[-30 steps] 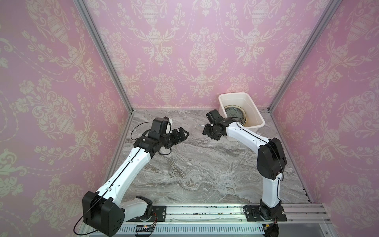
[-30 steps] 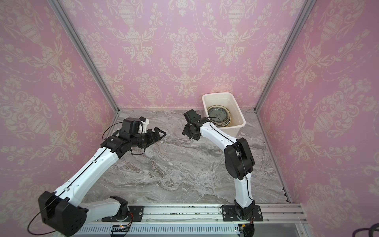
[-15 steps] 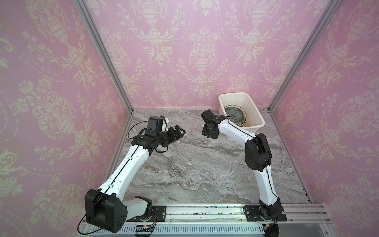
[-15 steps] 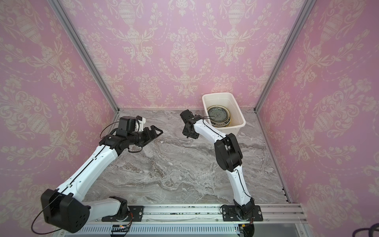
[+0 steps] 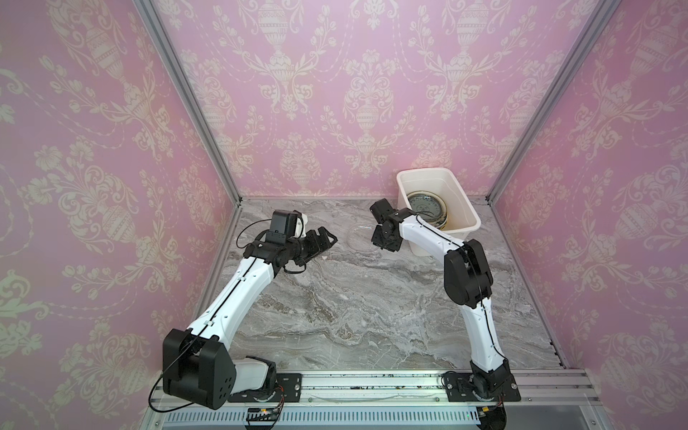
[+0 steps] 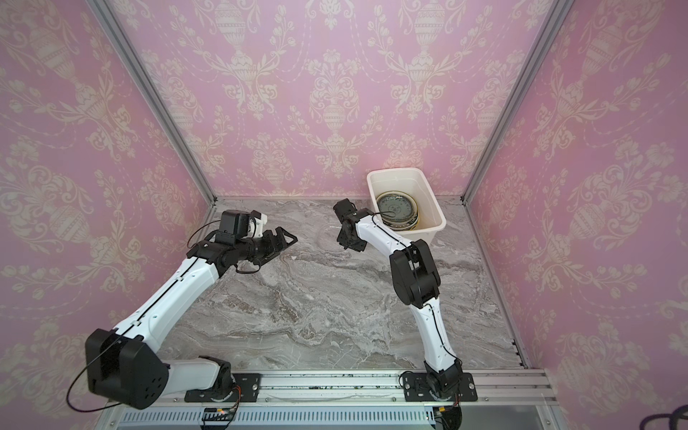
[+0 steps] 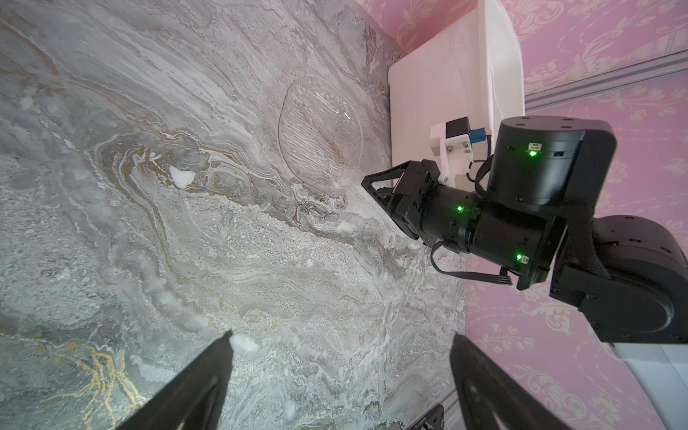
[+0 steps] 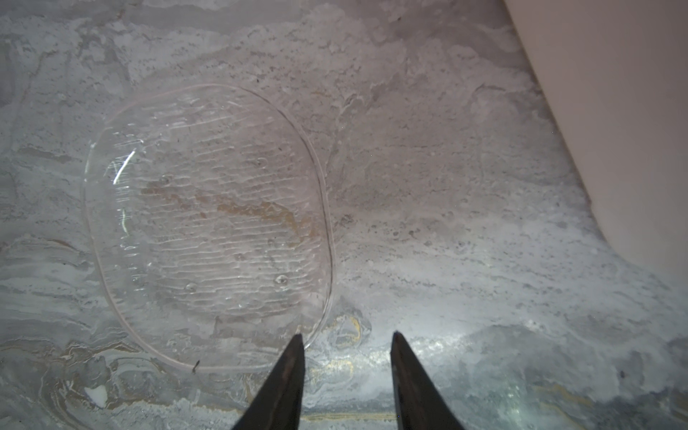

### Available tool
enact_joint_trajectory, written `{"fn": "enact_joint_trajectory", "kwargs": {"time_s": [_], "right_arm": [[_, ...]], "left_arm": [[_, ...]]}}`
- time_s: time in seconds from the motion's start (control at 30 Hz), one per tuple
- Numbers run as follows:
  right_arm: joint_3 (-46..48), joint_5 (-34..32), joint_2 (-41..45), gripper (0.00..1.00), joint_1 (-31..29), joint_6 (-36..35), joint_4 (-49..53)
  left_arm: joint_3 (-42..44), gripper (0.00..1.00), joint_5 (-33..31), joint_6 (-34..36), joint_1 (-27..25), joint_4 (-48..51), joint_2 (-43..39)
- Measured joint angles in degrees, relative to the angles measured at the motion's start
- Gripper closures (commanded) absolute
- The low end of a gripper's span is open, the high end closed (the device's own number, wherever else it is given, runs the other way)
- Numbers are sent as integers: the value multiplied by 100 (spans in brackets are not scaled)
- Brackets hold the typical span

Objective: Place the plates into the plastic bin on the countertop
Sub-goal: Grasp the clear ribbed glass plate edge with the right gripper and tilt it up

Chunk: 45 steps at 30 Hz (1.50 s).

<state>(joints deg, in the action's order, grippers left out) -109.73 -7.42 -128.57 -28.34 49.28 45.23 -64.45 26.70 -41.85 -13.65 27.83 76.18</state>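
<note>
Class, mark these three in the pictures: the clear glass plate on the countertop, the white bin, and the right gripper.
Glass plate (image 8: 208,223): right wrist view, its ribbed centre.
Bin (image 5: 428,183): a top view, inner far wall.
Right gripper (image 8: 346,335): right wrist view, midway between fingertips.

The walls are pink, printed all over with cream urns, flowers and swags. The counter is grey marble with white streaks and brown-gold veins. At two o'clock the bin is plain off-white; the top plate in it is greenish-grey, patterned, ringed dark and yellowish. At twelve o'clock the glass plate is clear, finely ribbed, a brown vein showing through. The left arm and right arm are white with black joints.
</note>
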Motion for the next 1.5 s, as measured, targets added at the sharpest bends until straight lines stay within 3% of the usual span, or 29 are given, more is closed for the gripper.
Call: {"fn": "enact_joint_trajectory", "kwargs": {"time_s": [0.3, 0.87, 1.17, 1.43, 1.5], "right_arm": [[-57, 214, -299, 73, 24, -13, -199], [-57, 540, -358, 100, 24, -138, -601], [83, 649, -254, 100, 9, -175, -756], [929, 667, 745, 100, -177, -256, -859], [1115, 680, 1029, 93, -221, -260, -861]], "left_arm": [[0, 7, 2, 0, 0, -22, 48], [-101, 7, 4, 42, 0, -33, 129], [-199, 7, 7, 44, 0, 11, 129], [-317, 7, 7, 44, 0, 13, 72], [-317, 7, 7, 42, 0, 24, -15]]}}
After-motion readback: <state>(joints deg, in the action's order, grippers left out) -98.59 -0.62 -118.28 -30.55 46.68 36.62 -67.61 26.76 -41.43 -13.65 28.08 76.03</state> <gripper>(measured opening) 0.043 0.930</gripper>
